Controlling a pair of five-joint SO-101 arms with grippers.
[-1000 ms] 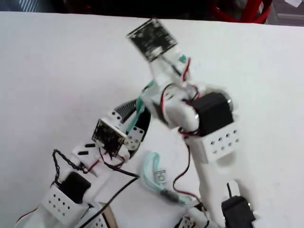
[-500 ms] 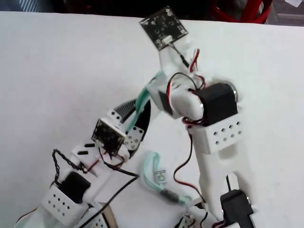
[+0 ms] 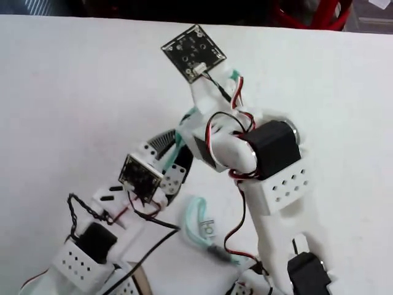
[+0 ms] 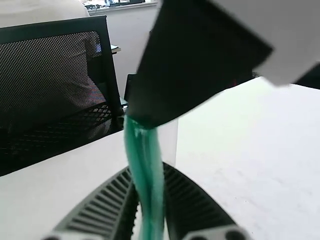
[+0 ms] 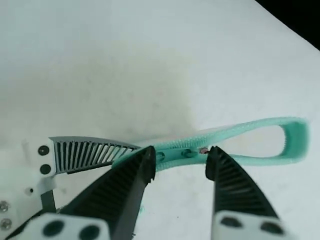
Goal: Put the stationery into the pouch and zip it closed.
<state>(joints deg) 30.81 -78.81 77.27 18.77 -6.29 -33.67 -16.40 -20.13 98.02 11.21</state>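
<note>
The pouch [image 5: 235, 132] shows as a narrow teal band with a line of zip along it. In the right wrist view it stretches across the middle of the frame and folds into a loop at the right edge, above the white table [image 5: 100, 60]. The right gripper [image 5: 180, 157] stands at the bottom centre of that frame with its two black ribbed fingers apart. The band crosses the gap at their tips, and a small reddish bit sits on it beside the right-hand finger. At the left of the same frame the band ends against a ribbed finger of the left gripper [image 5: 90, 152]. In the left wrist view the left gripper [image 4: 147, 172], at the bottom centre, is clamped on the pouch [image 4: 145, 165], which rises between its jaws to a black part of the right arm [image 4: 200, 60] in the upper half. A black mesh chair [image 4: 50, 100] stands at the left beyond the table edge. From the high view, the pouch [image 3: 180, 136] is a short teal streak at the centre of the frame between the two arms. A pale teal loop [image 3: 195, 222] lies on the table [image 3: 73, 92] near the bottom centre.
</note>
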